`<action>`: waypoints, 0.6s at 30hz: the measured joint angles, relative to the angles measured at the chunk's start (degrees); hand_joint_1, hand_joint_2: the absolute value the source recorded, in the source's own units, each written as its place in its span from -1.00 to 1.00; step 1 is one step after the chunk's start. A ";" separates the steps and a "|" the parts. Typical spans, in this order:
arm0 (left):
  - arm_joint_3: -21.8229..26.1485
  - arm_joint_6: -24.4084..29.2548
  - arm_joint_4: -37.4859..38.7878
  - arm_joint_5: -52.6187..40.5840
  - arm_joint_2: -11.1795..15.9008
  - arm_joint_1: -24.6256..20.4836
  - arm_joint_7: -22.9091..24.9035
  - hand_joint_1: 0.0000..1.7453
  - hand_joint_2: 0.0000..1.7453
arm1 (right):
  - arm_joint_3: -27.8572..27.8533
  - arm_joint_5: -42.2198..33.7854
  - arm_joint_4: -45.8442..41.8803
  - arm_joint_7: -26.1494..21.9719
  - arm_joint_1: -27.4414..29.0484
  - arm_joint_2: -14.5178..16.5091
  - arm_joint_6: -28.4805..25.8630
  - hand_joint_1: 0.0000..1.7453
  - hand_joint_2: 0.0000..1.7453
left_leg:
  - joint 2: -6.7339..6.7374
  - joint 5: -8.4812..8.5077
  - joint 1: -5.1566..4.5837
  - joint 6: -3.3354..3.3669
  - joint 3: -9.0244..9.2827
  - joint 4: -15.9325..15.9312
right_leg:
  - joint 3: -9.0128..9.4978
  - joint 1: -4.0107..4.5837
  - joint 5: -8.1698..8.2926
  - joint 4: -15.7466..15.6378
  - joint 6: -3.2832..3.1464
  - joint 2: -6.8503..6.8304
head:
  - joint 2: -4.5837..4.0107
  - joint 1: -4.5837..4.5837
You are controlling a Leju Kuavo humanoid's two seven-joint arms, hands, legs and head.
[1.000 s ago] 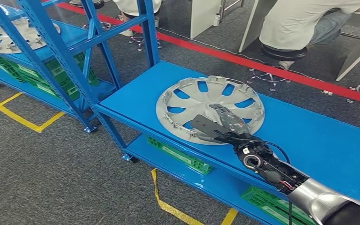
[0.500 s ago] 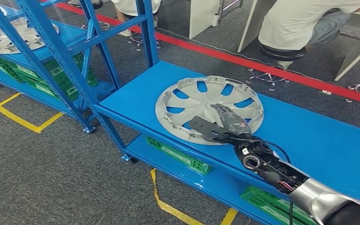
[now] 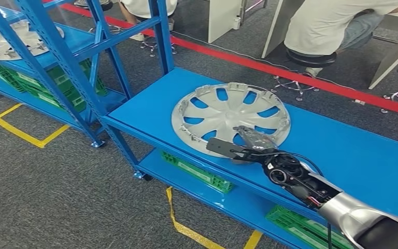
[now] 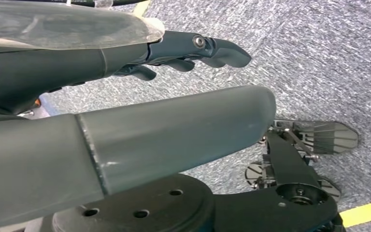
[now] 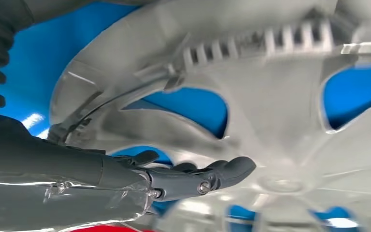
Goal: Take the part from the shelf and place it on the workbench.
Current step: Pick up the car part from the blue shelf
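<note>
The part is a silver hubcap (image 3: 223,111) lying flat on the blue workbench top (image 3: 352,155). My right hand (image 3: 243,142) is at the hubcap's near rim. Its fingers (image 3: 254,136) lie over the rim and its thumb (image 3: 218,147) is over the hubcap too. In the right wrist view the fingers (image 5: 193,176) stretch out close over the hubcap (image 5: 270,121) and hold nothing. My left hand (image 4: 174,53) hangs over the grey carpet with nothing in it.
A blue shelf rack (image 3: 62,57) stands at the left with a second hubcap (image 3: 10,39) and green crates (image 3: 57,83) on it. More green crates (image 3: 197,171) sit under the workbench. A person (image 3: 337,21) sits on a stool beyond a red floor line.
My right hand has moved down at the hubcap's near rim. The hubcap lies where it was.
</note>
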 joint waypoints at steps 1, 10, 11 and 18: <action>0.00 0.01 0.00 0.01 -0.02 -0.01 0.03 -1.00 -1.00 | 0.19 -0.36 1.37 -0.47 -0.80 0.04 0.13 -1.00 1.00 | 0.00 0.00 0.00 0.00 0.03 0.00 | 0.03 0.00 0.00 0.00 -0.01 0.00 | 0.00 0.01; 0.00 0.18 0.00 -0.64 -0.19 -0.24 0.90 -1.00 -1.00 | 1.72 -2.90 10.78 -2.41 -5.38 0.57 -0.39 -1.00 1.00 | -0.01 -0.03 0.02 -0.04 0.45 -0.01 | 0.39 0.00 -0.07 -0.02 -0.08 -0.01 | 0.00 0.00; 0.00 0.18 0.00 -0.75 -0.21 -0.33 0.95 -1.00 -1.00 | 1.90 -3.16 11.44 -2.54 -5.61 0.60 -0.42 -1.00 1.00 | -0.01 -0.04 0.02 -0.05 0.49 -0.01 | 0.43 0.00 -0.08 -0.03 -0.09 -0.01 | 0.00 -0.01; 0.00 0.18 0.00 -1.59 -0.38 -0.91 1.01 -1.00 -1.00 | 3.15 -5.04 15.16 -3.77 -7.11 0.95 -0.54 0.71 1.00 | 0.00 -0.07 0.04 -0.08 0.92 -0.03 | 0.82 -0.01 -0.23 -0.07 -0.24 -0.01 | 0.00 -0.03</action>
